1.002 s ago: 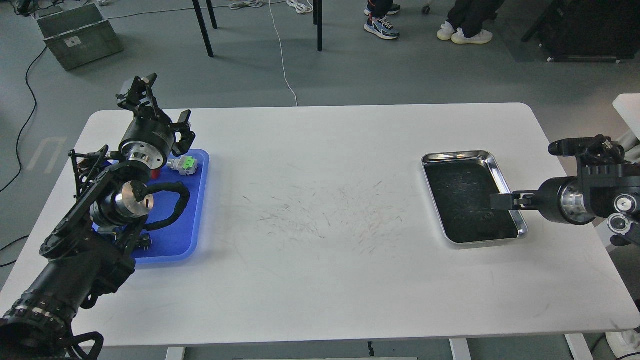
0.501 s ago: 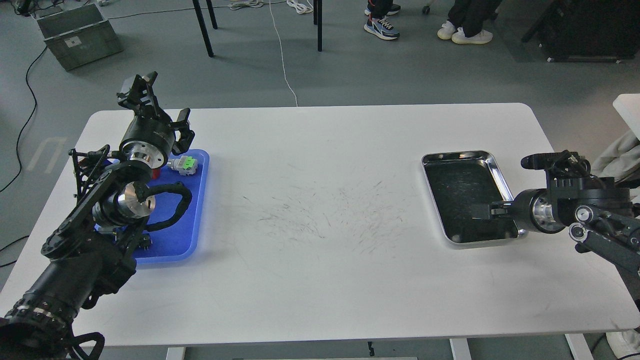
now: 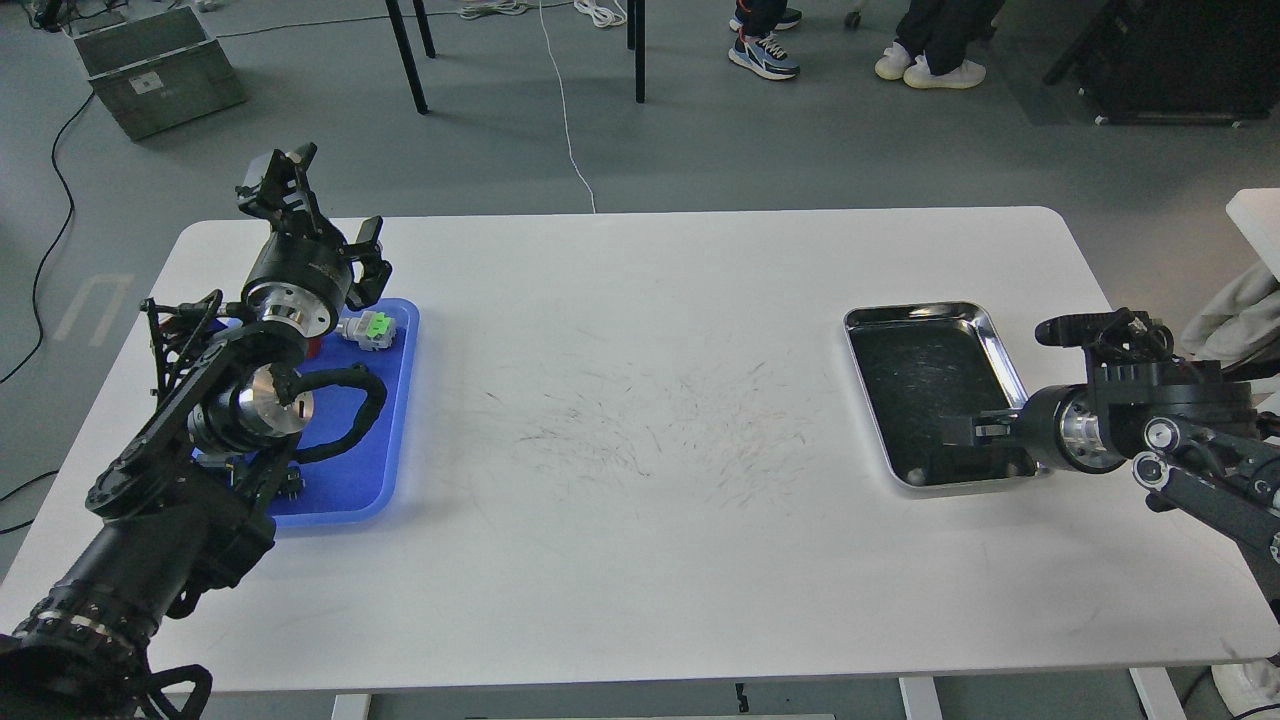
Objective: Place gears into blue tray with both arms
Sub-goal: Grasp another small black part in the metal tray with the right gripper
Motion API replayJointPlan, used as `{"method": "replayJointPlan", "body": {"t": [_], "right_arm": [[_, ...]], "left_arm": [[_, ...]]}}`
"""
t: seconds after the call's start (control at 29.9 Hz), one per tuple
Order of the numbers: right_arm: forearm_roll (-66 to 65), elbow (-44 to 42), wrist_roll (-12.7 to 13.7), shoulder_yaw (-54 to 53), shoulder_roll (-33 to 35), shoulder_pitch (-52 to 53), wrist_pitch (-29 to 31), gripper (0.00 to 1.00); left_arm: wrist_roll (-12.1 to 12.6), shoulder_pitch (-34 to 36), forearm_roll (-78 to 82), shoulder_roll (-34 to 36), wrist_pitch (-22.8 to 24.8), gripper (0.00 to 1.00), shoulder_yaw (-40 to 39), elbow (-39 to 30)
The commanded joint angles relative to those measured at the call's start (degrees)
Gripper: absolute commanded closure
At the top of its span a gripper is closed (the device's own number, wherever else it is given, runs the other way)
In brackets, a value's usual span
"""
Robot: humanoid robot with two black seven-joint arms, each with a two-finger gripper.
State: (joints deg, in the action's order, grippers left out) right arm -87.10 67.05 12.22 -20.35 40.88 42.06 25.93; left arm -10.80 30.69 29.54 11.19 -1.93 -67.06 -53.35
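The blue tray (image 3: 385, 440) lies at the table's left, largely covered by my left arm. Its far end holds a grey part with a green top (image 3: 368, 329) and a sliver of something red (image 3: 312, 347). A small black toothed piece (image 3: 291, 483), possibly a gear, shows at the tray's near side beside my arm. My left gripper (image 3: 322, 222) is raised over the tray's far-left corner with its two claws apart and nothing between them. My right gripper (image 3: 958, 432) reaches low over the near end of the steel tray (image 3: 1003, 345). It is dark against the black inside, where no gears can be made out.
The white table (image 3: 640, 560) is scuffed in the middle. Behind it on the floor are table legs (image 3: 405, 55), a white cable (image 3: 565, 110), a grey crate (image 3: 150, 65) and people's feet (image 3: 765, 50). Pale cloth (image 3: 1235, 310) hangs by the right arm.
My right arm has mostly moved down, lowering its gripper over the right part of the steel tray. The left arm has barely shifted.
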Motion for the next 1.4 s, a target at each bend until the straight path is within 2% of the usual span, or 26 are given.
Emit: {"method": "replayJointPlan", "body": {"t": [0.0,0.27,0.67,0.77,0.87,0.97,1.17,1.37], "right_arm": [[0.09,0.01,-0.09,0.04,0.08,-0.05,0.00,0.31],[0.00,-0.08,-0.18,0.39,-0.01,-0.22,0.09,0.31],[-0.09,-1.93,-0.18,0.83,-0.62,-0.13,0.09,0.47],[0.00,-1.93,-0.35,1.10,-0.62,-0.05,0.09,0.56],[-0.09,-1.93,-0.79,1.10,-0.54,0.22,0.35,0.76],[-0.09,-1.93,-1.23,1.18,-0.36,0.57,0.62,0.89],[0.00,-1.75,-1.85,1.10,-0.27,0.74,0.79,0.98],[0.00,-1.14,-1.94,1.01,-0.18,1.18,0.79,0.99]], "left_arm": [[-0.18,0.08,-0.01,0.06,0.00,0.02,0.00,0.00],[-0.62,-0.01,-0.01,0.32,0.00,0.02,0.00,0.00],[-0.62,-0.10,-0.01,0.32,0.09,0.02,0.00,-0.09],[-0.62,-0.01,-0.01,0.41,0.09,0.02,0.00,-0.09],[-0.62,-0.01,-0.01,0.50,0.00,0.02,0.00,-0.09],[-0.62,-0.01,-0.01,0.50,0.00,0.02,0.00,-0.09],[-0.62,-0.01,-0.01,0.59,0.00,0.02,-0.09,-0.09],[-0.62,-0.01,-0.01,0.59,0.00,0.02,0.00,0.00]]}}
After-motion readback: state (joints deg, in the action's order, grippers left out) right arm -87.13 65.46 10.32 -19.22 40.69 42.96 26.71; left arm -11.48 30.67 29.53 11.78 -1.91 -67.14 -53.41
